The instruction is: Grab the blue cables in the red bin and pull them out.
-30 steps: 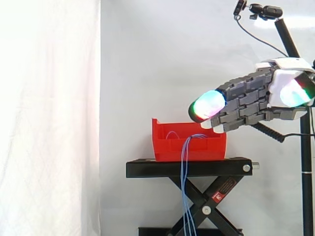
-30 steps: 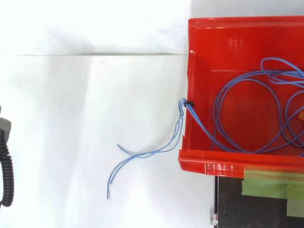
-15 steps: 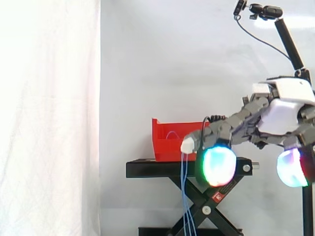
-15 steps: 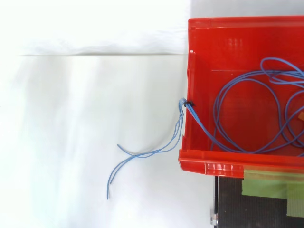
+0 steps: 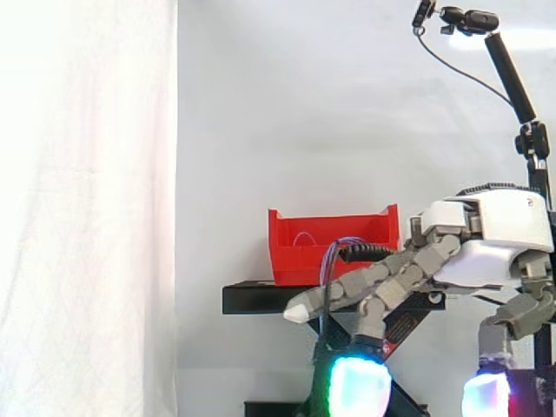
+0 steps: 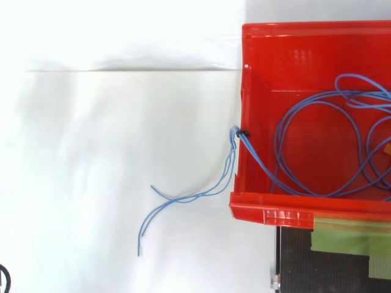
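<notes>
Sideways on, the hand hangs low before the stand, fingers loosely spread, holding nothing. The blue cables spill over the wall of the red bin and drop vertically beside its outstretched finger. From above, most loops lie inside the bin; loose ends trail outside its left wall with free room around.

Hand reaching in from 3 o'clock in the side view, white back uppermost, palm turned down, fingers spread and relaxed, one stretched out toward 8 o'clock, the others angled down toward 6 o'clock, glowing pads cyan-white, edged green and red
</notes>
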You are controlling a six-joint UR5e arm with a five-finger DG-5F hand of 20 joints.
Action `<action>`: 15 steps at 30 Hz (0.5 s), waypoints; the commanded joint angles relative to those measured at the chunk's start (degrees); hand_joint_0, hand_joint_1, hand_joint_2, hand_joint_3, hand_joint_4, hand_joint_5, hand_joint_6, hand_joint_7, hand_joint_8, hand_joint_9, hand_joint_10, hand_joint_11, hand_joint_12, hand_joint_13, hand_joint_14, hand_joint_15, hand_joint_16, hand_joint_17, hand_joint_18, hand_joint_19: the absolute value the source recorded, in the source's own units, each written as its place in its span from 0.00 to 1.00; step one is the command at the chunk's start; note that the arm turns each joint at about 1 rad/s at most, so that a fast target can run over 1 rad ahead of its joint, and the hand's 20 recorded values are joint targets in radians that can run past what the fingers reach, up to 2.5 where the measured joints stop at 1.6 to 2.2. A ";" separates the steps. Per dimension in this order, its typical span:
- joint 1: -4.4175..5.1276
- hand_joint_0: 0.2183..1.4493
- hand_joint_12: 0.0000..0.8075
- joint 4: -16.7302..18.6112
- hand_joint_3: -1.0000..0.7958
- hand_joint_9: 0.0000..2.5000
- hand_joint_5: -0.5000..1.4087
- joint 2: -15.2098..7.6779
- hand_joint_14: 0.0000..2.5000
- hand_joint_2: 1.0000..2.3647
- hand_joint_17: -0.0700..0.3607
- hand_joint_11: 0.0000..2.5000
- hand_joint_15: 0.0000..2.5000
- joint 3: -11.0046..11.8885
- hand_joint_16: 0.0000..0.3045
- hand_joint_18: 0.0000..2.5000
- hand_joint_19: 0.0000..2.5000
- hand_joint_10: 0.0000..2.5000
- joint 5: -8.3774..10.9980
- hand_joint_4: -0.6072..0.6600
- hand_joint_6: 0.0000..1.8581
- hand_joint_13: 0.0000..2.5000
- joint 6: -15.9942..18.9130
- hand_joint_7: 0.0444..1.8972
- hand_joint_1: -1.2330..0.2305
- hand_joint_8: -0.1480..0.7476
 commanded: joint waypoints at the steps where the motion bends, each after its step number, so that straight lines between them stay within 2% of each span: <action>1: -0.45 0.41 0.42 -5.04 0.00 0.14 0.66 -1.00 0.00 0.00 0.43 0.03 0.04 4.06 0.17 0.10 0.08 0.00 -1.14 0.59 0.00 0.13 -4.23 0.34 0.15 0.40; 3: -0.71 0.42 0.42 -7.33 0.00 0.15 0.66 -1.00 0.00 0.00 0.43 0.03 0.04 5.29 0.17 0.10 0.08 0.00 -1.40 0.59 0.00 0.13 -5.46 0.34 0.15 0.40; 5: -1.32 0.42 0.42 -11.90 0.00 0.15 0.66 -1.00 0.00 0.00 0.43 0.03 0.04 7.75 0.17 0.10 0.09 0.00 -2.63 0.59 0.00 0.13 -8.71 0.33 0.15 0.40; 6: -1.94 0.42 0.42 -14.53 0.00 0.15 0.66 -1.00 0.00 0.00 0.43 0.03 0.04 9.33 0.17 0.10 0.08 0.00 -3.69 0.59 0.00 0.13 -11.70 0.33 0.15 0.40; 7: -2.20 0.42 0.42 -15.41 0.00 0.15 0.66 -1.00 0.00 0.00 0.43 0.03 0.04 10.03 0.17 0.10 0.08 0.00 -4.13 0.59 0.01 0.13 -12.93 0.33 0.15 0.40; 8: -2.82 0.42 0.42 -17.43 0.00 0.15 0.66 -1.00 0.00 0.00 0.43 0.03 0.04 11.53 0.17 0.10 0.08 0.00 -5.10 0.59 0.01 0.13 -16.27 0.33 0.15 0.40; 10: -3.61 0.41 0.42 -20.42 0.00 0.15 0.65 -1.00 0.00 0.00 0.43 0.03 0.04 13.11 0.17 0.10 0.08 0.00 -6.06 0.59 0.00 0.13 -20.40 0.33 0.15 0.40; 15: -5.10 0.42 0.42 -24.20 0.00 0.15 0.65 -1.00 0.00 0.00 0.43 0.03 0.04 14.95 0.17 0.10 0.09 0.00 -6.24 0.58 0.01 0.13 -27.78 0.32 0.15 0.40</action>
